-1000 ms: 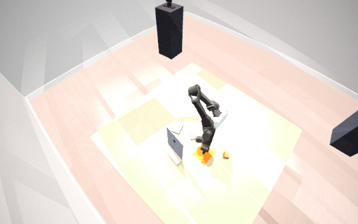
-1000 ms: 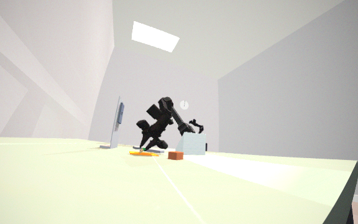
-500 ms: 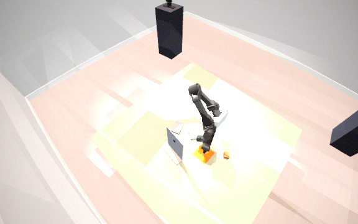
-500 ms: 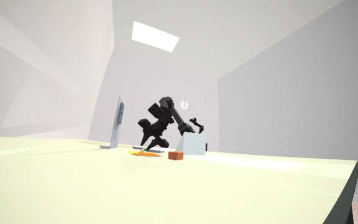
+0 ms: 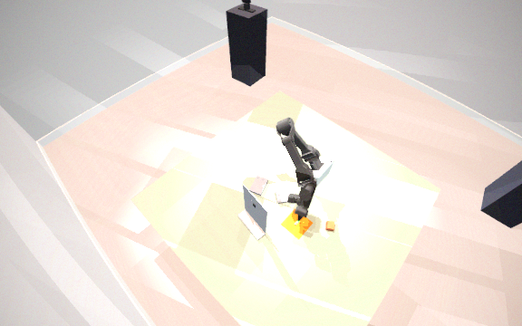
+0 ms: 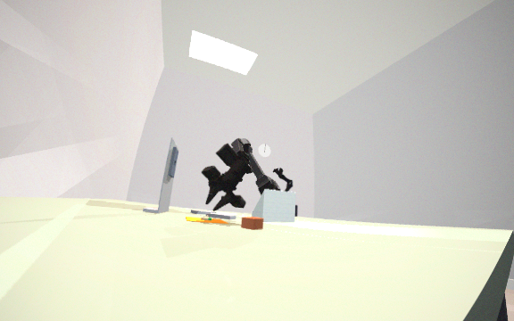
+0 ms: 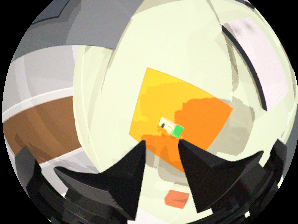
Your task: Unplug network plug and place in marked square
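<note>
Evidently spread above the plug [image 5: 296,223] [image 6: 209,218] [image 7: 171,127], gripper [image 5: 299,218] [image 6: 211,207] [image 7: 162,143] fingers apart; plug lying inside the orange-yellow square [image 5: 292,228] [image 6: 192,218] [image 7: 159,97], away from the bench [image 5: 284,294] [image 6: 284,272] [image 7: 175,30] edges.

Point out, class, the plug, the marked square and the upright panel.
plug [image 7: 170,127]: wrist view, its body
marked square [image 5: 292,225] [image 7: 160,95]: top and wrist views, its surface
upright panel [image 5: 256,213] [image 6: 166,193]: top and exterior views, its face and edge

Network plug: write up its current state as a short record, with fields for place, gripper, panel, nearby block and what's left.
plug: lying inside the orange-yellow square
gripper: open, above the table, clear of the plug
panel: upright, plug out of it
block: orange-red, outside the square
remaining: apparently nothing but staying clear
</note>
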You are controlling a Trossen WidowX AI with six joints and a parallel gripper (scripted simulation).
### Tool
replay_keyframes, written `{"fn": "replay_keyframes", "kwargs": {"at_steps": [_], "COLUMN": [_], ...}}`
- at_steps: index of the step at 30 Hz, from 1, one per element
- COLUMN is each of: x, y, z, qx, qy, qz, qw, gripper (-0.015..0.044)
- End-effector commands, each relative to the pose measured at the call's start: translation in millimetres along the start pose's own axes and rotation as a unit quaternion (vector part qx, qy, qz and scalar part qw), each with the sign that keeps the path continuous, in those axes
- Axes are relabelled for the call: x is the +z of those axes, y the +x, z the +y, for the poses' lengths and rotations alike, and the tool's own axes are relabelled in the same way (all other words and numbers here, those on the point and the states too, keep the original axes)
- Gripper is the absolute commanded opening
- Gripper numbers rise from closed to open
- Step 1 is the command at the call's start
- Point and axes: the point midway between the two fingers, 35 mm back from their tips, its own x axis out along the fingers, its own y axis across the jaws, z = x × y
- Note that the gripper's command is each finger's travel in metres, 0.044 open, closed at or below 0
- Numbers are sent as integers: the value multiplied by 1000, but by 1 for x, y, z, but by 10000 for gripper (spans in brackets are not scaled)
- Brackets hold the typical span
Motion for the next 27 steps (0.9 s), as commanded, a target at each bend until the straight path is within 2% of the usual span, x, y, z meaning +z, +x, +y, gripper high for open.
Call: {"fn": "replay_keyframes", "kwargs": {"at_steps": [1,27], "x": [1,-1], "y": [-5,-37], "z": [4,29], "qx": [3,3], "qy": [4,4], "qz": [-1,1], "qw": [1000,1000], "gripper": [156,156]}}
